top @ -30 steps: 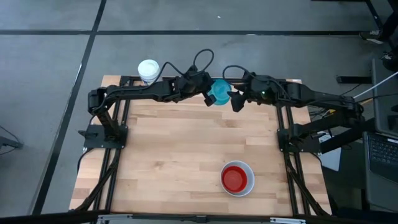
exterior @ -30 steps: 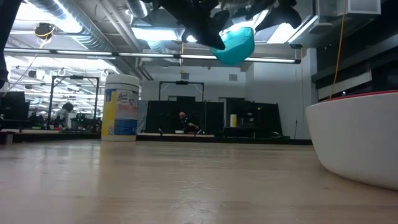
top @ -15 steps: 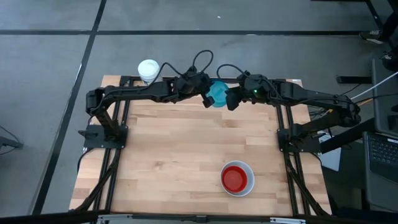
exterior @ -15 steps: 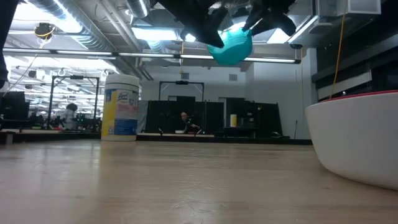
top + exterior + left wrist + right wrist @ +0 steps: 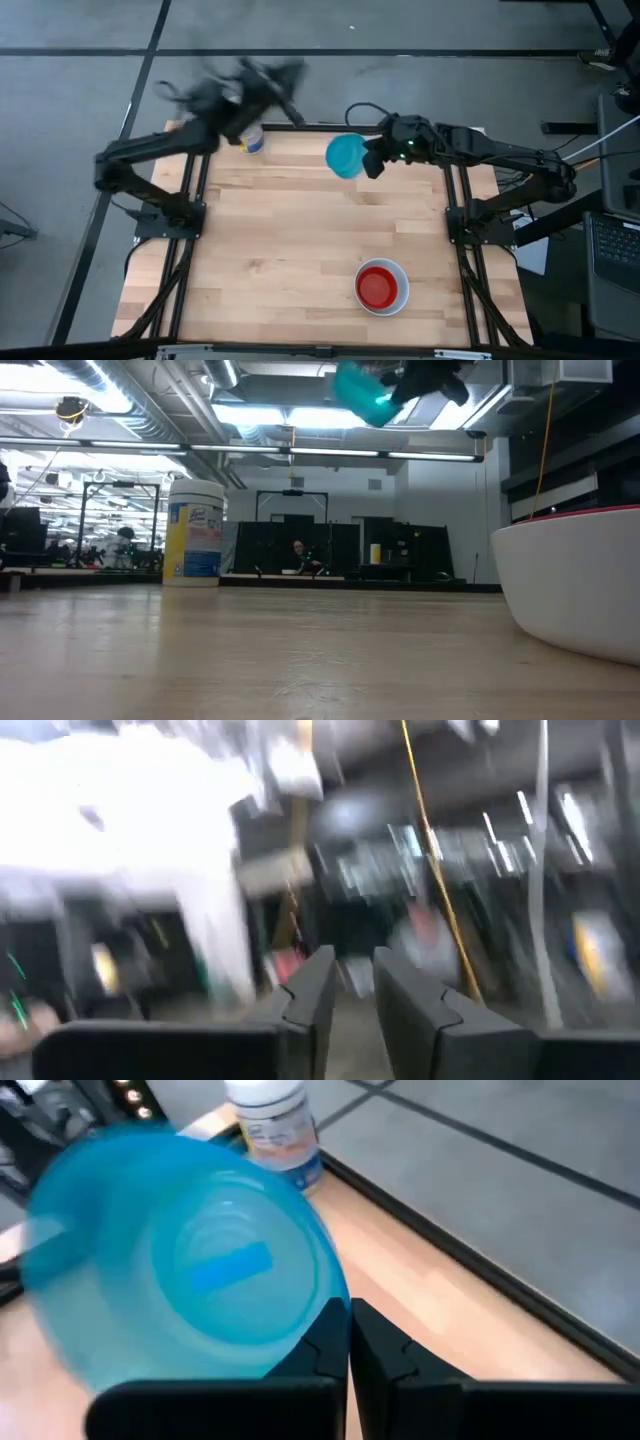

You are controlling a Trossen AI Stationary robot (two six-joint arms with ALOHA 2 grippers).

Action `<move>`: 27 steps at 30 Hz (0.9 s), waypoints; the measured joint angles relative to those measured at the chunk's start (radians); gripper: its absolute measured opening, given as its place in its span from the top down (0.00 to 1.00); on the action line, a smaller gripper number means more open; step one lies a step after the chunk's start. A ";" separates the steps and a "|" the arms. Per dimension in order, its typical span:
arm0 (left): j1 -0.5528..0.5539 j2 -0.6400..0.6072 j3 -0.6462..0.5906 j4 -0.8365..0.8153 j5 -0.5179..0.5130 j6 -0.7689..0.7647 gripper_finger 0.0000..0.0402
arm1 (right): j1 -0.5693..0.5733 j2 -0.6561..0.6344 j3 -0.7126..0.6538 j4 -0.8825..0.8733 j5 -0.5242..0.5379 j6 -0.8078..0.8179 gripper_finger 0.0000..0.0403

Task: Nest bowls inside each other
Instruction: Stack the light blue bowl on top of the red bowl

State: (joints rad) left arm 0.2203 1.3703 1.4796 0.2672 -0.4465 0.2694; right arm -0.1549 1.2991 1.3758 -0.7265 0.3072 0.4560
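A teal bowl (image 5: 346, 156) hangs high over the table's far middle, with my right gripper (image 5: 372, 162) shut on it. In the low view the teal bowl (image 5: 360, 390) shows near the top, tilted. A red bowl (image 5: 377, 288) sits inside the white bowl (image 5: 398, 300) near the front right, bottom on the table. My left gripper (image 5: 283, 90) is raised over the far left corner, blurred. In its wrist view a narrow gap with nothing in it shows at my left gripper (image 5: 354, 995). My right gripper pinches the teal bowl's rim (image 5: 333, 1302) between its two fingers, on the side of the bowl toward the table's right. The fingers come from the right, slanting down. The bowl is lifted clear and tilted, its hollow turned toward the gripper.
A white cylindrical container (image 5: 251, 140) with a yellow-blue label stands at the far left edge, partly under my left arm; the same container (image 5: 195, 532) shows in the low view. The white bowl's wall (image 5: 575, 595) fills the low view's right. Bare wood lies across the middle.
My right gripper has shut on the teal bowl's rim. My left gripper has let go of the bowl, swung quickly up and toward the far left corner, and tipped upward. The bowl stays in the air, a little higher and more tilted than before.
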 joint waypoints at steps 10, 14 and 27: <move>0.124 -0.191 -0.005 0.145 -0.034 0.238 0.83 | 0.165 -0.022 0.004 -0.237 -0.239 0.074 1.00; 0.202 -0.243 -0.007 0.003 0.006 0.165 0.83 | 0.293 -0.044 0.004 -0.352 -0.298 0.213 1.00; 0.362 -0.296 -0.009 -0.092 0.202 0.090 0.83 | 0.576 0.028 0.004 -0.381 -0.388 0.495 1.00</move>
State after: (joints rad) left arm 0.5821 1.0744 1.4704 0.1750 -0.2444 0.3597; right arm 0.4209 1.3269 1.3802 -1.1079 -0.0808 0.9508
